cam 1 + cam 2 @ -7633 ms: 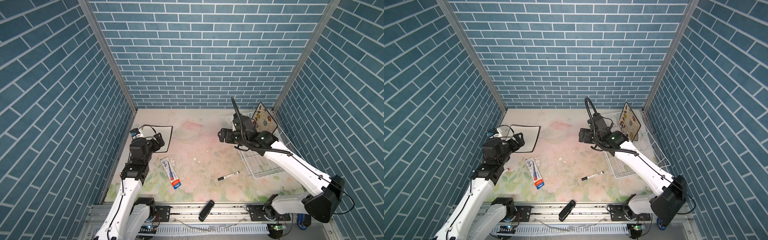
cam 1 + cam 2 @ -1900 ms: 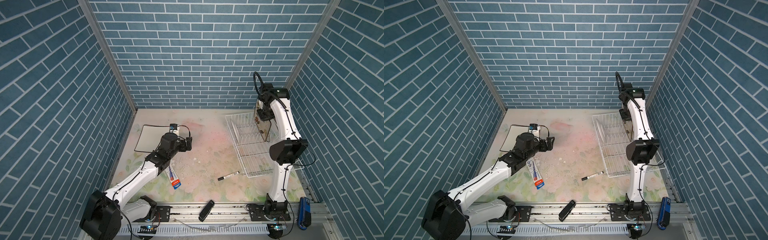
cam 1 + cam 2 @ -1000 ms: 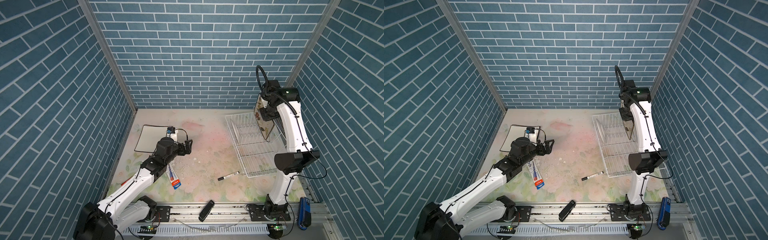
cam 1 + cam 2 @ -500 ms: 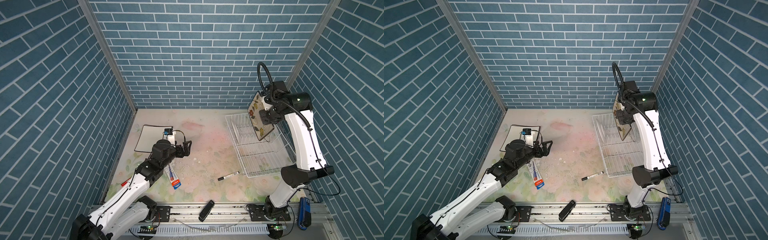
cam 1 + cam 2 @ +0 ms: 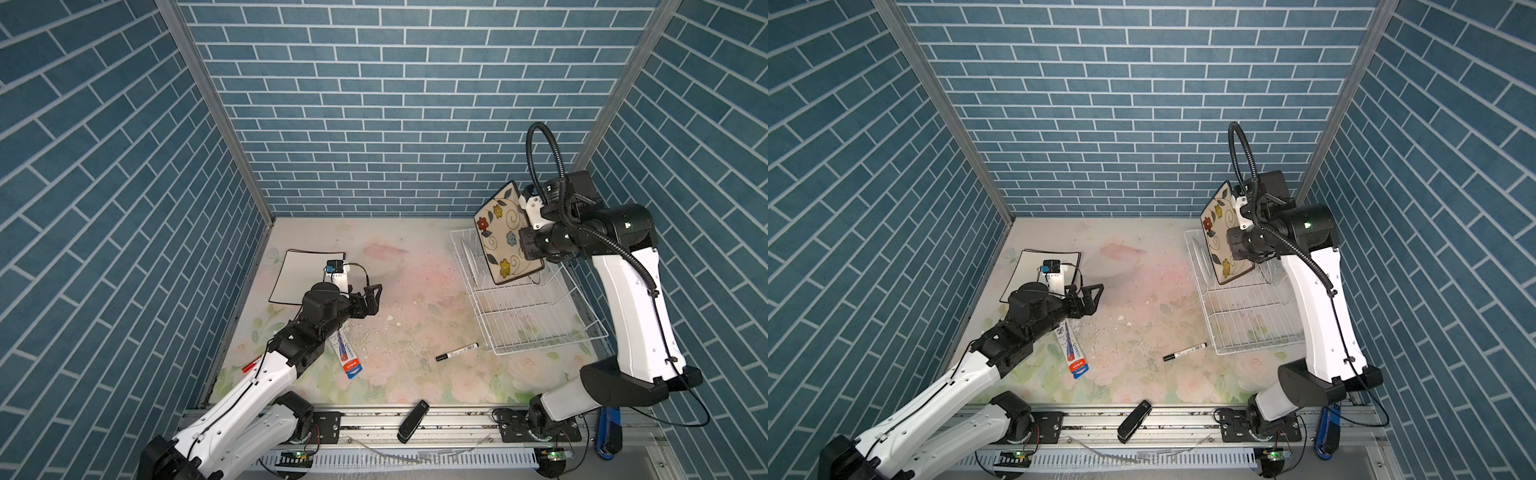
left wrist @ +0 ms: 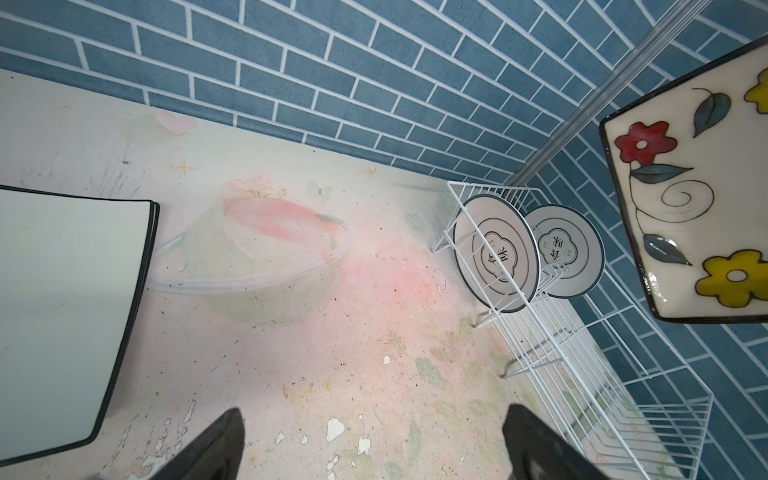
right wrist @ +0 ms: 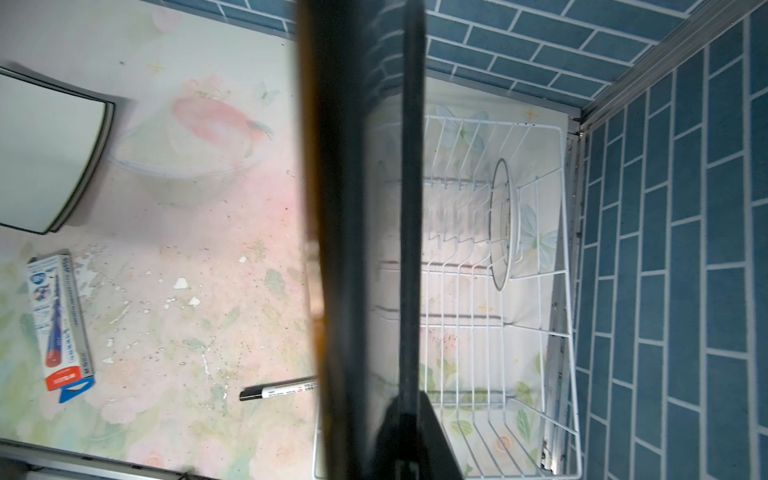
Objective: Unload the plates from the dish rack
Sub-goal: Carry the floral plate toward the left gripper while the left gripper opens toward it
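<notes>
Top views: flowered plate (image 5: 498, 232) clamped in right end effector (image 5: 526, 244), above rack (image 5: 536, 316).

Table (image 5: 415, 257): rack (image 5: 536, 320), white plate (image 5: 299, 274), marker (image 5: 456, 352), box (image 5: 345, 360)

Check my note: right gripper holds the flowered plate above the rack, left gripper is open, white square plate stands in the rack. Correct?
No. The white square plate lies flat on the table at the left, not in the rack, as both top views show. The right gripper does hold the flowered plate above the rack, and the left gripper is open.
</notes>
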Controlling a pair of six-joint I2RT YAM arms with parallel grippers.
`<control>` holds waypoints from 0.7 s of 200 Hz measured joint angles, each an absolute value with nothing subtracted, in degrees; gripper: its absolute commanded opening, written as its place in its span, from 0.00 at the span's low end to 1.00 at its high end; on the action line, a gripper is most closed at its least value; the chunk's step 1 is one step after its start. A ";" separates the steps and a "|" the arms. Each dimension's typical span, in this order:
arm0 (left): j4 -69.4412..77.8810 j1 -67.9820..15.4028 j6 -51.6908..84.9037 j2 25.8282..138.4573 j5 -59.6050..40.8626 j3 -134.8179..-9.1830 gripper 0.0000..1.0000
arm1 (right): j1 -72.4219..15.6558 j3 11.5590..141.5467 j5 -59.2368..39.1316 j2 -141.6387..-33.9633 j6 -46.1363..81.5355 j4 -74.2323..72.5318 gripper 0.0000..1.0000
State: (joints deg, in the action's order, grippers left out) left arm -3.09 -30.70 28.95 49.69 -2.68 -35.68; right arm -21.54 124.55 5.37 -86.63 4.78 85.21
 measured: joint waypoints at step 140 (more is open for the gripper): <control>-1.04 -30.74 29.32 50.52 -9.17 -35.70 1.00 | -21.65 100.84 -18.90 -82.19 12.21 66.24 0.00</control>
